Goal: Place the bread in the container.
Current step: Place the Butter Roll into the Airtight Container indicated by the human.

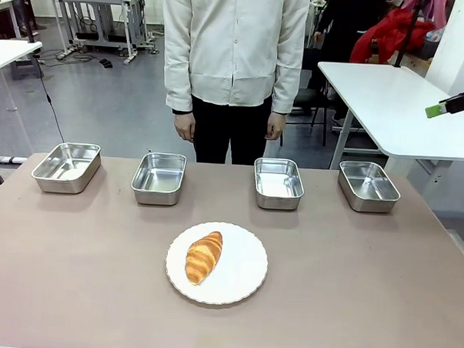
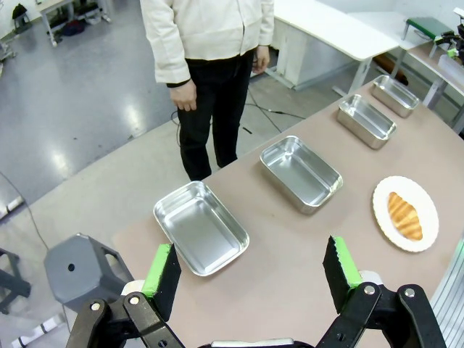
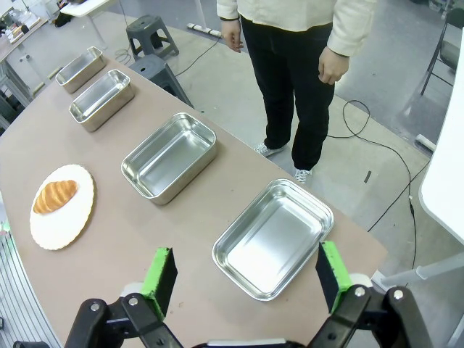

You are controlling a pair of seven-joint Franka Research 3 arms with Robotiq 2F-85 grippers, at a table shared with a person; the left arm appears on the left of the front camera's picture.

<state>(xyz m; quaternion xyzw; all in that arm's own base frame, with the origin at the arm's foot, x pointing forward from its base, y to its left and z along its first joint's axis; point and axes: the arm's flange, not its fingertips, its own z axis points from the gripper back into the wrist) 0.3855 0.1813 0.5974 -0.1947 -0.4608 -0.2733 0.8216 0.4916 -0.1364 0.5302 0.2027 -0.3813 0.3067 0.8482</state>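
The left claw (image 2: 250, 267) and right claw (image 3: 245, 270) both hung released, empty; pickup looked not yet begun. The bread (image 2: 404, 214) sat on its plate (image 2: 430, 210), well ahead and right of the left claw. Next move called for a reach over, straddling it, clenching gently.

Legible markings: none found.
No lettering, label, brand mark or numeral can be read on the four steel pans (image 1: 62, 183), the white plate (image 1: 239, 267), the worktop (image 1: 366, 288) or the person's shirt (image 1: 234, 43).
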